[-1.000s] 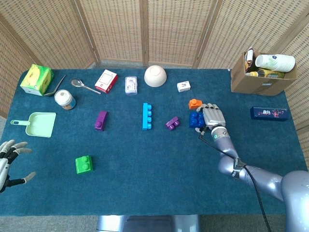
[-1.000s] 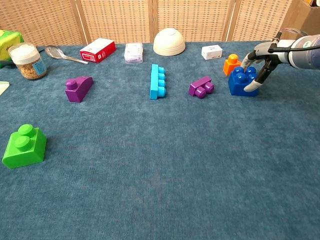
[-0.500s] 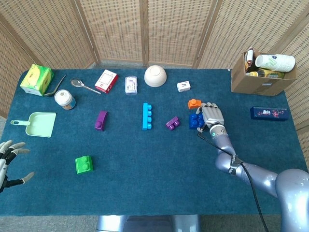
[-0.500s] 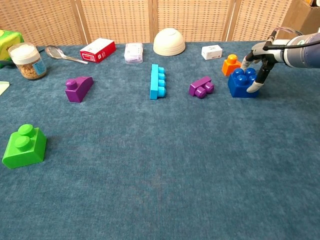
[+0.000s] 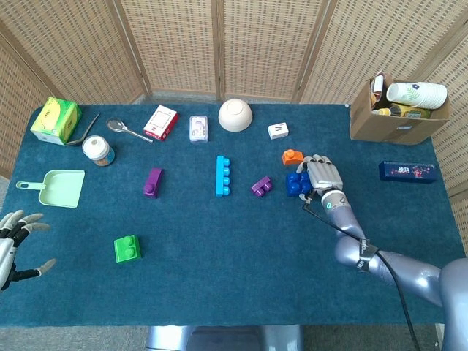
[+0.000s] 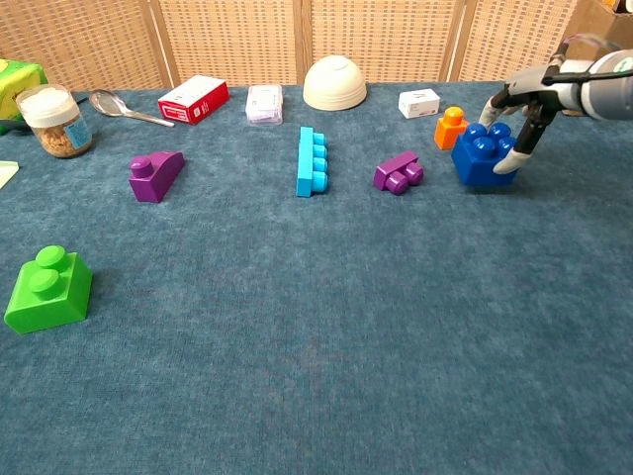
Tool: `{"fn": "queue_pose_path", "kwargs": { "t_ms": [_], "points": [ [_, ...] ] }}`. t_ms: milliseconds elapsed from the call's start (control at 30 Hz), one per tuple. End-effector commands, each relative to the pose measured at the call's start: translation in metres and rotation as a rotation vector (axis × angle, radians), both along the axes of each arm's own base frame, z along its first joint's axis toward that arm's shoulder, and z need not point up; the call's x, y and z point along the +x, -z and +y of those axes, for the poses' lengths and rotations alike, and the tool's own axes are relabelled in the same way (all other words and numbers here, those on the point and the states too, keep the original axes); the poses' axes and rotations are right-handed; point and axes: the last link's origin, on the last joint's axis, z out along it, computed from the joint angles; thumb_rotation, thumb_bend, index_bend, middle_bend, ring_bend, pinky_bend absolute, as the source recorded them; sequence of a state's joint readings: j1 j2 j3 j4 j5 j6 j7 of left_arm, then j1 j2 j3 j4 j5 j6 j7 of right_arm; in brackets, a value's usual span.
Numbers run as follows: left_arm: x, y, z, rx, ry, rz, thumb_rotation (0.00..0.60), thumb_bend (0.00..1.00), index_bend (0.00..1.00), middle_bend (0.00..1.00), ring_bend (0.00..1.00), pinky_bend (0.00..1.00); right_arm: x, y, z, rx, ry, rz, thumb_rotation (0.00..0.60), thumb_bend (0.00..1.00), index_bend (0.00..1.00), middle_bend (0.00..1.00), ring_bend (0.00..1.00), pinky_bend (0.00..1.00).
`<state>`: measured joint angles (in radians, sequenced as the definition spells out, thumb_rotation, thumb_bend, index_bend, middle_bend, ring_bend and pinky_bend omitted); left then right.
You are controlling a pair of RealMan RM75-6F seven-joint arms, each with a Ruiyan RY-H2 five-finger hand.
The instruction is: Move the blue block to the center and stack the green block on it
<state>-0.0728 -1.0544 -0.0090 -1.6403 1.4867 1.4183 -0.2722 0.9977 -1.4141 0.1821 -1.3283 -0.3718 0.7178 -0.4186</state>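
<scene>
Nearest to the robot, the left hand [image 5: 13,245] is at the left edge of the table [image 5: 241,270], with its fingers spread apart and nothing in them. A little farther in, the green block [image 6: 46,288] stands alone on the blue cloth, well apart from the other things. Beyond it, a row goes across the middle: a purple block [image 6: 155,175], a long light-blue block [image 6: 313,161], a second smaller purple block [image 6: 399,171], and then the blue block [image 6: 482,152] on the right side. The right hand [image 5: 323,175] grips the blue block, with its thumb on the block's front and its fingers behind it. In the chest view the block looks a bit tilted, but I cannot tell if it is off the cloth. Just beside it, on its left, is a small orange block [image 6: 450,127]. Farther back are a white bowl [image 6: 334,82] turned upside down, a red box [image 6: 193,99] and a spoon [image 6: 124,107].
</scene>
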Motion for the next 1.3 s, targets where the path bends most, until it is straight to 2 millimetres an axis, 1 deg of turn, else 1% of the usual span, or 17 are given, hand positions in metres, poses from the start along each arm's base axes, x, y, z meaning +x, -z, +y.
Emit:
{"fn": "queue_pose_path", "kwargs": {
  "t_ms": [33,267,533,633,867,1133,1300],
  "points": [
    [0.001,0.000,0.000,0.000,0.002,0.002,0.595,0.24,0.31,0.21,0.04,0.00,0.002,-0.012,0.008,-0.005,-0.021,-0.028,0.600,0.24,0.45,0.15,0.00,0.00],
    [0.004,0.000,0.002,-0.002,0.009,0.005,0.596,0.24,0.31,0.21,0.04,0.00,0.012,-0.027,0.029,0.019,-0.079,-0.077,0.600,0.24,0.45,0.15,0.00,0.00],
    [0.007,0.001,0.002,-0.008,0.013,0.009,0.594,0.24,0.31,0.21,0.04,0.00,0.032,-0.036,0.057,0.059,-0.191,-0.131,0.600,0.24,0.45,0.16,0.00,0.00],
    [0.009,0.002,0.002,-0.010,0.016,0.008,0.595,0.24,0.31,0.21,0.04,0.00,0.045,-0.032,0.071,0.095,-0.248,-0.152,0.600,0.24,0.45,0.16,0.00,0.00],
    [0.008,0.002,-0.001,-0.009,0.010,0.009,0.596,0.24,0.31,0.21,0.04,0.00,0.065,-0.024,0.091,0.164,-0.336,-0.182,0.600,0.24,0.45,0.16,0.00,0.00],
    [0.005,0.002,-0.004,-0.011,0.001,0.005,0.596,0.24,0.31,0.21,0.04,0.00,0.086,-0.004,0.105,0.245,-0.399,-0.192,0.600,0.23,0.44,0.16,0.00,0.00],
    [0.003,0.002,-0.006,-0.009,-0.003,0.002,0.595,0.24,0.31,0.21,0.04,0.00,0.098,0.009,0.110,0.286,-0.428,-0.193,0.600,0.23,0.44,0.16,0.00,0.00]
  ]
}}
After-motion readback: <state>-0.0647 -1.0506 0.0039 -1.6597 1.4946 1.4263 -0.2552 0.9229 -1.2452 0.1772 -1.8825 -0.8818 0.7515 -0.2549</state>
